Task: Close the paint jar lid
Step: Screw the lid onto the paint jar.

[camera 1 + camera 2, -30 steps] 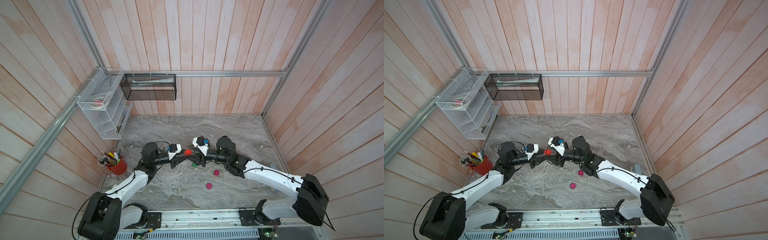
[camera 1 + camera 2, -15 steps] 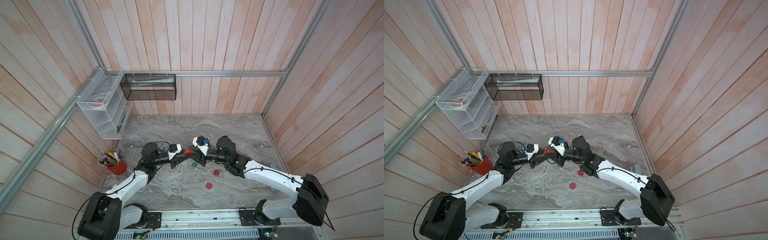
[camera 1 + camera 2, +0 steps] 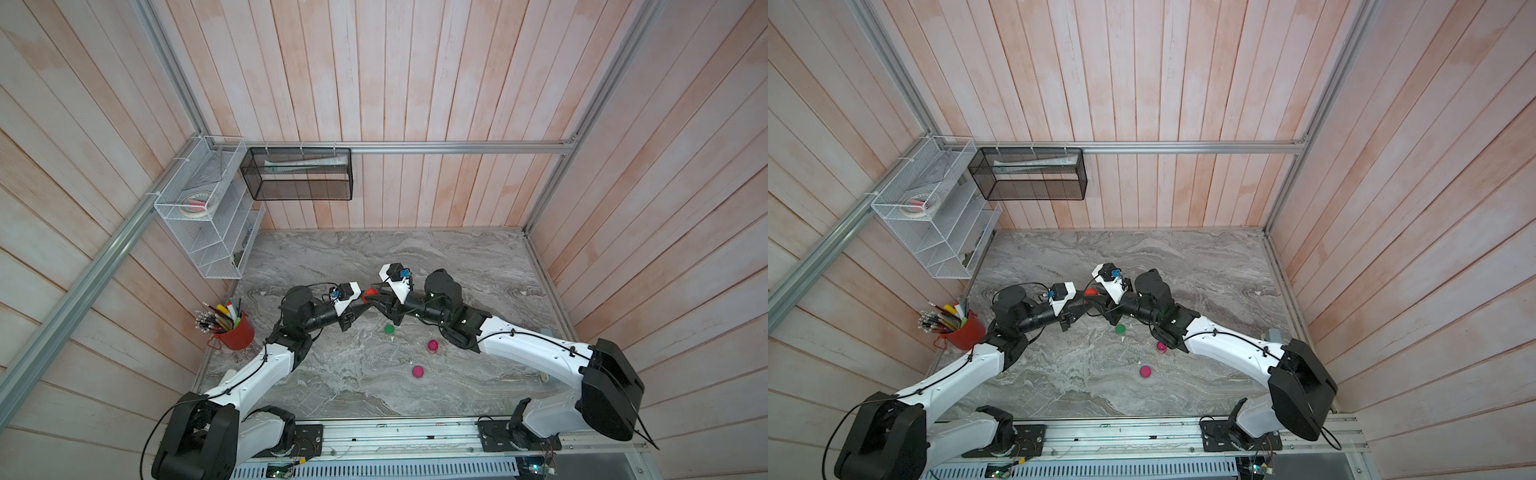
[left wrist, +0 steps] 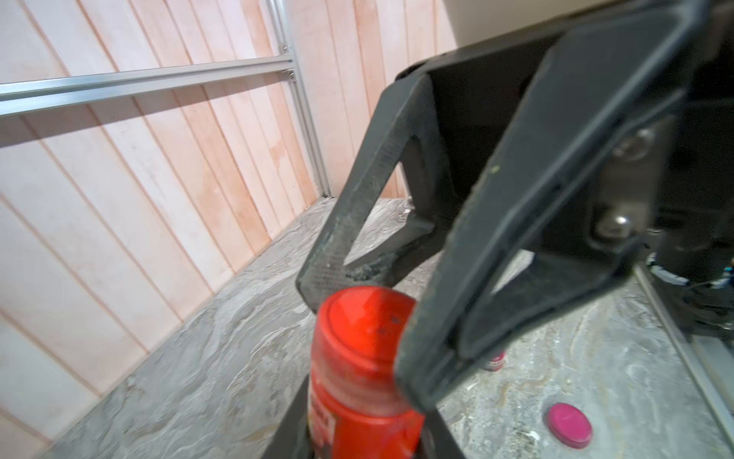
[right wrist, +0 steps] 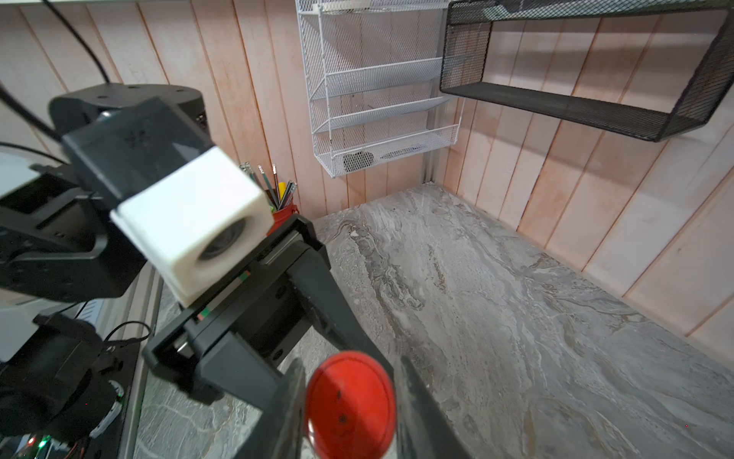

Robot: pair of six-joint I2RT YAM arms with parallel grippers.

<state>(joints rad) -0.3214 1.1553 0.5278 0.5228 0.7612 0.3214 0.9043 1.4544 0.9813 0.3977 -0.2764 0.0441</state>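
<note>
Right wrist: right end effector [image 5: 351, 407] clamped on red lid [image 5: 349, 393]; left end effector [image 4: 363, 445] grips jar [image 4: 353, 401].

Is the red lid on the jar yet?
On. The red lid caps the paint jar in both wrist views; whether tight, cannot tell.

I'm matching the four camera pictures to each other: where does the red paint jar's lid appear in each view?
Top view: red lid mid-table, between left end effector and right end effector.
Top view: same spot.
Left wrist: close up, capping the jar, partly behind a dark finger.
Right wrist: close up, between two dark fingers.
Shared landmark: grey marble tabletop.
</note>
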